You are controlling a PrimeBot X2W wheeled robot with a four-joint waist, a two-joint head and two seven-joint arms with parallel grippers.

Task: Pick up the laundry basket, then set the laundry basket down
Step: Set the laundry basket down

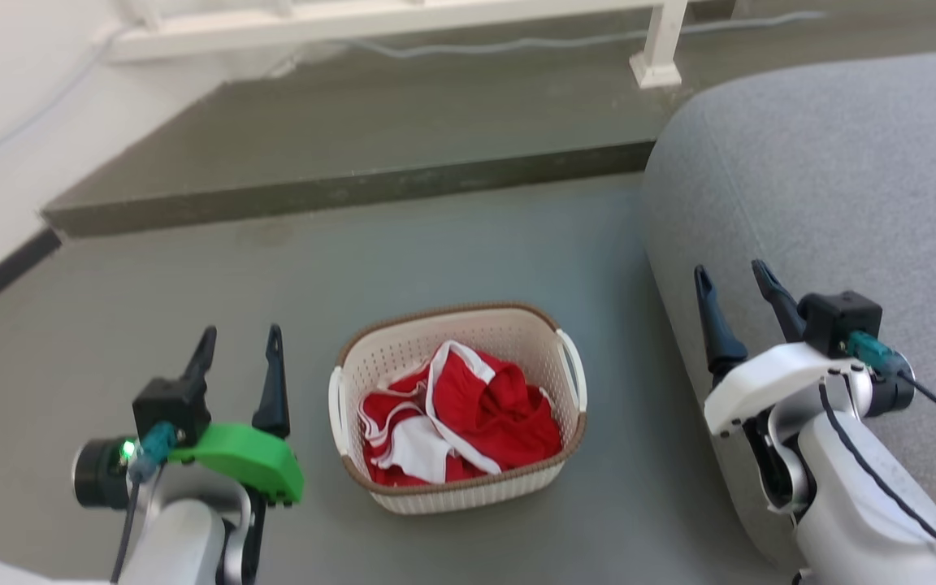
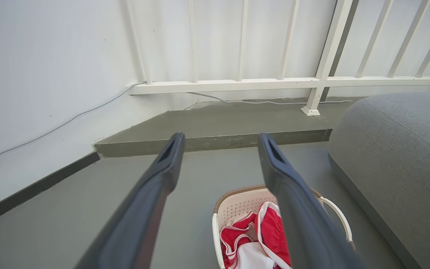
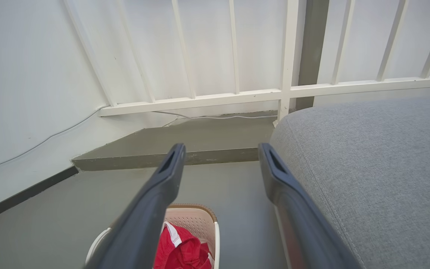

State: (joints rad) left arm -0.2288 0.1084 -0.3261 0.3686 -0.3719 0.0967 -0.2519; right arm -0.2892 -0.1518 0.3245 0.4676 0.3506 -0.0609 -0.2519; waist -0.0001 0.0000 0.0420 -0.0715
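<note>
laundry basket point(image 1: 476, 329) sits on the grey floor point(image 1: 476, 236) btwn my two arms, near the sofa point(image 1: 825, 187) edge on my right, well short of the step point(image 1: 354, 191) at the far edge. left fingers point(image 1: 273, 390) and right fingers point(image 1: 713, 325) both spread apart, holding nothing, clear of it. i'd guess it's light: thin perforated plastic, soft red-and-white clothes point(image 1: 476, 406) inside, walls prob flex. best hold imo: left handle point(image 1: 336, 410) and right handle point(image 1: 575, 370), kept level. floor looks smooth, flat; white railing point(image 1: 403, 20) beyond the step.
</note>
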